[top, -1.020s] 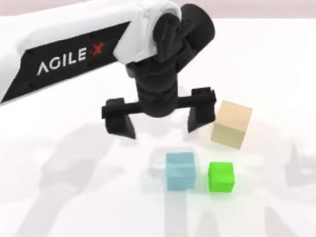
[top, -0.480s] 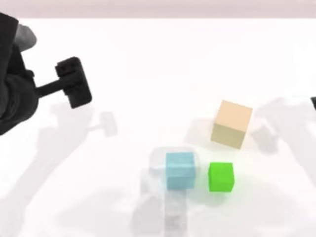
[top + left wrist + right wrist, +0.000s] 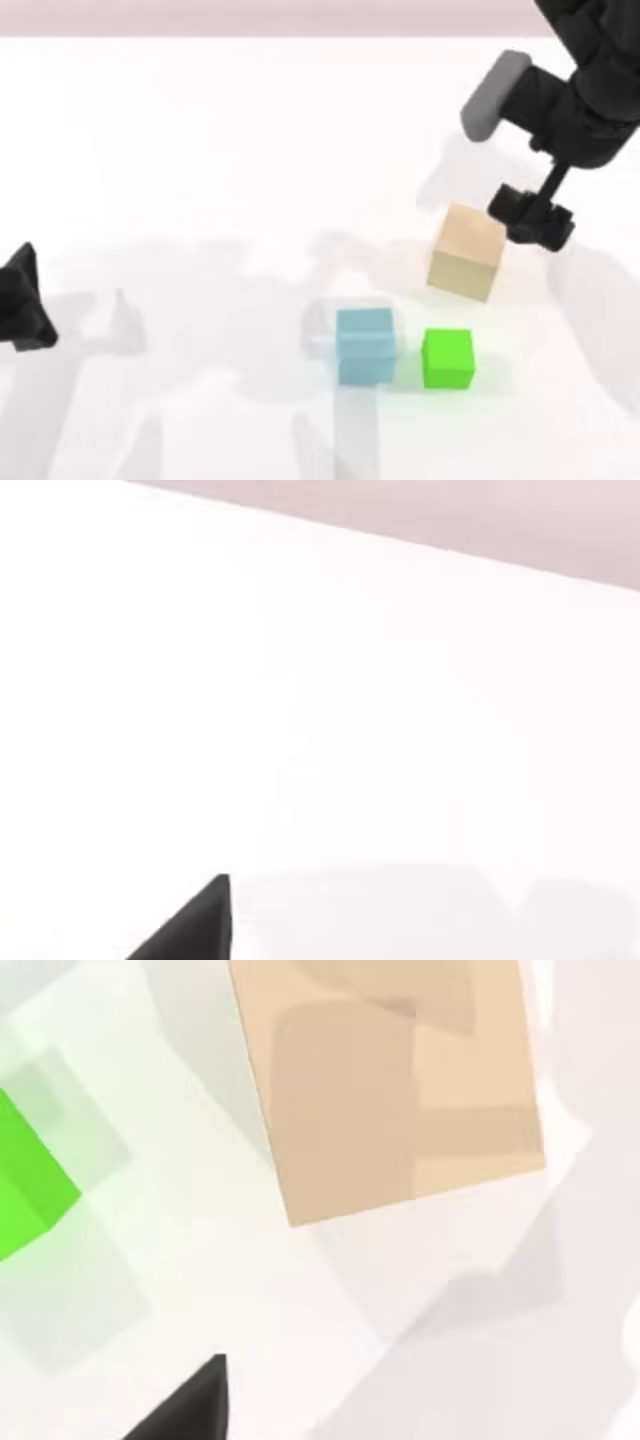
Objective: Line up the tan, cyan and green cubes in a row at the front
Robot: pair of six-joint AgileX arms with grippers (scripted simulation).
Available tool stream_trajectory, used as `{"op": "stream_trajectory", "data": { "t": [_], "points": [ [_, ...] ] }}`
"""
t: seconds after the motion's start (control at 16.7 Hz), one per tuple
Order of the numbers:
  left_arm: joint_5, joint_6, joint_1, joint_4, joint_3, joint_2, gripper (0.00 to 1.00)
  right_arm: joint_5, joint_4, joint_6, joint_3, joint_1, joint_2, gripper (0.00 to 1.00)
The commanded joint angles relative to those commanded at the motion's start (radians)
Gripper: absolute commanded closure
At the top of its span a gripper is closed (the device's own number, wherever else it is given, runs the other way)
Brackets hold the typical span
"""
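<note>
Approach to the tan cube point(image 3: 468, 250), right of centre and unaligned behind the adjacent cyan cube point(image 3: 365, 345) and green cube point(image 3: 447, 358) — right gripper point(image 3: 532, 216), upper right, grasps nothing, opening indeterminable; next, descent and grasp; left gripper point(image 3: 22, 305) idle at left edge.

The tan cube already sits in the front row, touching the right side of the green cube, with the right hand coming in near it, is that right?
Not quite. In the top view the tan cube sits behind the row, apart from the green cube, which stands beside the cyan cube. The right hand is indeed near its far right corner.
</note>
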State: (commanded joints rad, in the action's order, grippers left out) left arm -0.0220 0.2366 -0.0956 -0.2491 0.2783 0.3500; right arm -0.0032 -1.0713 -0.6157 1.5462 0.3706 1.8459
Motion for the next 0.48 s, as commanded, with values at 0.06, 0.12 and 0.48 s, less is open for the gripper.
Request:
{"op": "stream_trajectory", "data": {
  "t": [0.06, 0.12, 0.48],
  "points": [
    [0.004, -0.044, 0.025, 0.047, -0.060, -0.069, 0.00, 0.000, -0.042, -0.026, 0.066, 0.015, 0.071, 0.00],
    [0.007, -0.086, 0.047, 0.091, -0.113, -0.131, 0.00, 0.001, -0.077, -0.048, 0.124, 0.028, 0.131, 0.00],
    [0.022, -0.235, 0.115, 0.247, -0.277, -0.347, 0.00, 0.006, -0.195, -0.128, 0.339, 0.074, 0.343, 0.00]
  ]
}}
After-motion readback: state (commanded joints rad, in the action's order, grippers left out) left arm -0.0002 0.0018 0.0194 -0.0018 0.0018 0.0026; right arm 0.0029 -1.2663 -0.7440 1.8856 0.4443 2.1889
